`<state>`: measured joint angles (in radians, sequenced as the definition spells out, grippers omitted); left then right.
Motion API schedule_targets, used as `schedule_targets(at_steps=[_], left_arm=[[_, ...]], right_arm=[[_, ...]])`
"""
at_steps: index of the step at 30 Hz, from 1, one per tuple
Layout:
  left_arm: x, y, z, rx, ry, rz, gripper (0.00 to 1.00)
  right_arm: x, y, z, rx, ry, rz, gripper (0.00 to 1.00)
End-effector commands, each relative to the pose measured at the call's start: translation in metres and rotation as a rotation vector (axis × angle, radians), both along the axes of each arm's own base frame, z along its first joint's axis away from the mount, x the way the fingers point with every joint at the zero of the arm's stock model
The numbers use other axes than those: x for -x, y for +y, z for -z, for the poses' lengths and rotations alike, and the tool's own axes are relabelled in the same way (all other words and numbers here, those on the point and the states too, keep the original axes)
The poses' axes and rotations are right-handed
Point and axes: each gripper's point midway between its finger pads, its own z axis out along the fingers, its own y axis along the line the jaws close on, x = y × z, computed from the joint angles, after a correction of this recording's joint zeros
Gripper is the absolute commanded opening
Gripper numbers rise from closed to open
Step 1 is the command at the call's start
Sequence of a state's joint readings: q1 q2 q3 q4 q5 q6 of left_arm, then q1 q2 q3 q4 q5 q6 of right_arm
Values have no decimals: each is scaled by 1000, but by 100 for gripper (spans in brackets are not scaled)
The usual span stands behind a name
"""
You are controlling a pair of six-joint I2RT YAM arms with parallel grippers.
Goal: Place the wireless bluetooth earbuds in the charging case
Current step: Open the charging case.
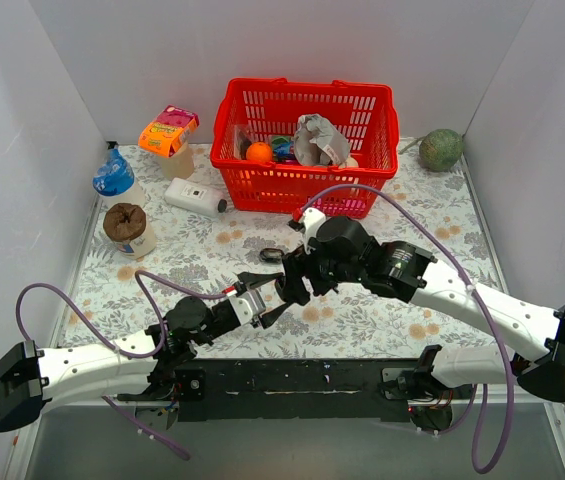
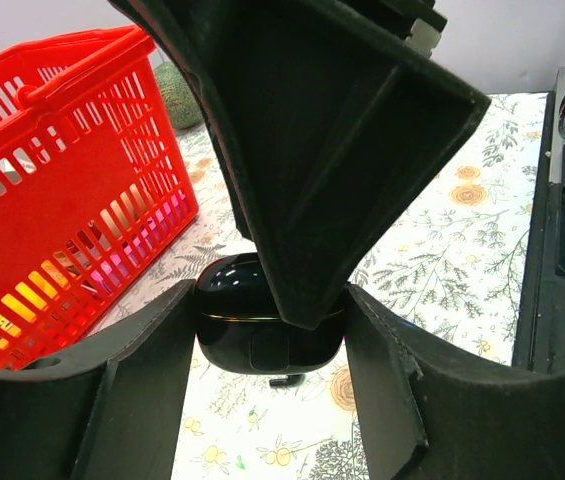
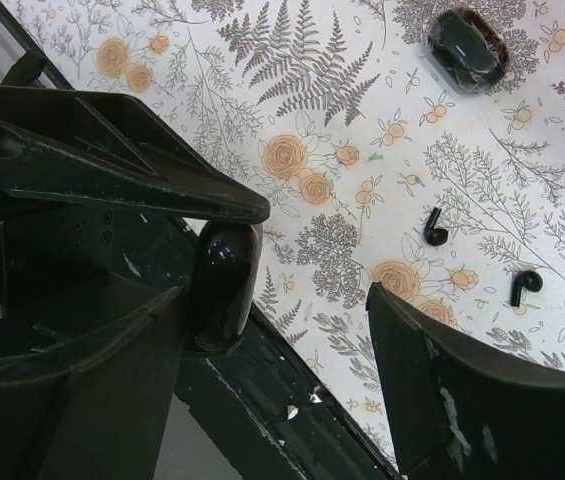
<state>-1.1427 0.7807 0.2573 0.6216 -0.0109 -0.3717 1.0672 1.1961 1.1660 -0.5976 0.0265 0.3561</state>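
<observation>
My left gripper (image 1: 265,297) is shut on a glossy black oval charging case (image 2: 242,345), held above the floral table by its two sides; in the left wrist view the gripper (image 2: 272,335) frames it. My right gripper (image 1: 297,283) is open. One of its fingers (image 2: 312,200) comes down onto the top front of the case. In the right wrist view the case (image 3: 224,285) sits against that gripper's (image 3: 277,300) left finger. Two black earbuds (image 3: 434,228) (image 3: 525,285) lie on the table. A second black oval piece with a brownish rim (image 3: 467,50) lies farther off.
A red basket (image 1: 307,130) of items stands at the back, close on the left in the left wrist view (image 2: 52,200). A white box with a black cap (image 1: 194,198), a bottle (image 1: 115,178), a brown-topped cup (image 1: 127,228) and a green ball (image 1: 442,150) ring the back.
</observation>
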Motion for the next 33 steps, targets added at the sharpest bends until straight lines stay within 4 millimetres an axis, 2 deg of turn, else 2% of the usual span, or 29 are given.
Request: schedule_targets(at_steps=[1,7,12,14,16,18,25,33], left_arm=[[2,1,-26,47,-42,8,0],[2,1,-24,42,-36,7,0],[1,0,-22,39,-32,3,0],[-1,0,-20,35,-27,-6,0],[-2,0,-20,32,-29,-10,0],[-3,1,-20,33,-27,-19,0],[-5,0,-21,29,-25,-28,0],[-6,1,-21,32,-24,-32,0]], right_arm=[[-14,-12,-9,-32,-27,63,78],[-18,-21,-12,-45,-32,94,77],[-16,-21,-18,-70,-38,86,77],[-13,-15,-29,-136,-55,61,76],[-4,-8,-42,-205,-55,3,71],[-3,-5,-48,-233,-59,-7,66],[-1,4,-35,-219,-21,-32,58],[-4,4,-21,-173,0,-18,50]])
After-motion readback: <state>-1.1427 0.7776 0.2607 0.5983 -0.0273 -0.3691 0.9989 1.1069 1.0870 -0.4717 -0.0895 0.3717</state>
